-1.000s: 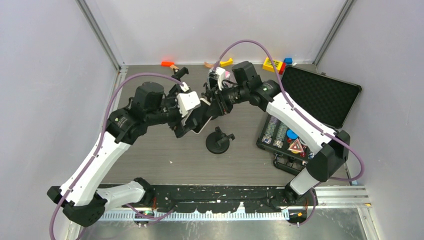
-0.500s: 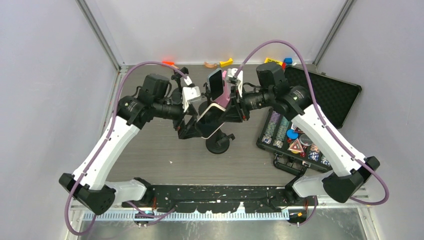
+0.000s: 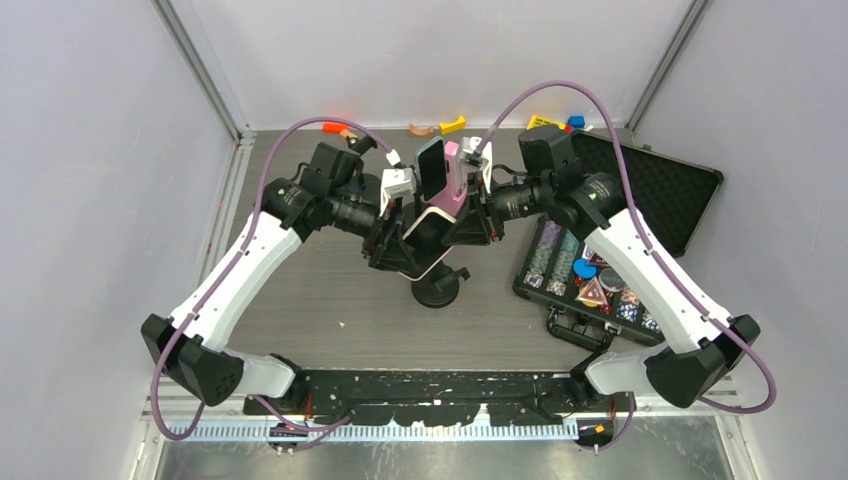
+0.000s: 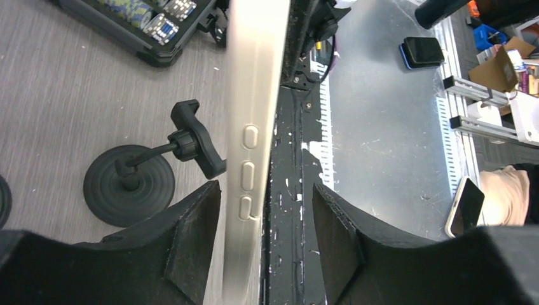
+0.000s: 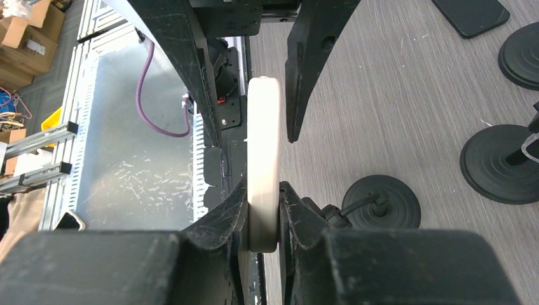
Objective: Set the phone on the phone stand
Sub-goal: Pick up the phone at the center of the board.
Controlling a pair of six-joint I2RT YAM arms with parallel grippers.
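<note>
The phone [image 3: 420, 245], in a cream case, is held on edge in the air just above the black phone stand [image 3: 437, 287]. My right gripper [image 3: 468, 225] is shut on its end; the right wrist view shows both fingers pressed on the phone [image 5: 263, 159]. My left gripper [image 3: 390, 240] is open around the phone's other end. In the left wrist view the phone's buttoned edge [image 4: 251, 114] lies by the left finger, with a gap to the right finger. The stand [image 4: 130, 184] is below.
An open black case [image 3: 640, 190] with poker chips [image 3: 575, 275] stands at the right. Small toys [image 3: 450, 125] lie along the far edge. The right wrist view shows more round black stand bases [image 5: 502, 165] and a black phone [image 5: 470, 13] on the table.
The right arm has kept the phone in the air above the stand. The left arm has swung further right.
</note>
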